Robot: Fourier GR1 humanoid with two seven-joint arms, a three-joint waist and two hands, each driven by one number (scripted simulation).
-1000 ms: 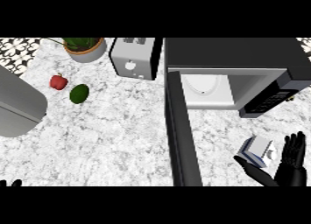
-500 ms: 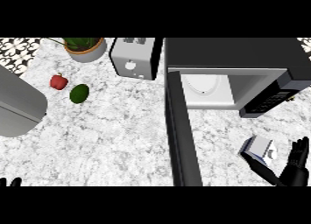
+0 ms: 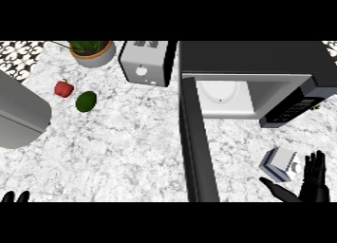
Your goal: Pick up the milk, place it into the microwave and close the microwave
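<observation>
at the near left edge our left hand (image 3: 8, 196) barely shows, so we cannot tell its state. the microwave (image 3: 258, 90) stands open, its door (image 3: 197, 147) swung out. the milk (image 3: 281, 164) sits on the counter (image 3: 122, 142), ungrasped, beside our released right hand (image 3: 312, 182); everything remains undone.

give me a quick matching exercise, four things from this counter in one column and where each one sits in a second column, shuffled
Things:
1. milk carton
2. toaster
3. red pepper
4. potted plant

Places:
A. at the far edge of the counter, left of the toaster
B. beside the green avocado, on the left part of the counter
C. in front of the open microwave, next to the right hand
D. just left of the microwave's top

Pairs: 1-C, 2-D, 3-B, 4-A
</observation>
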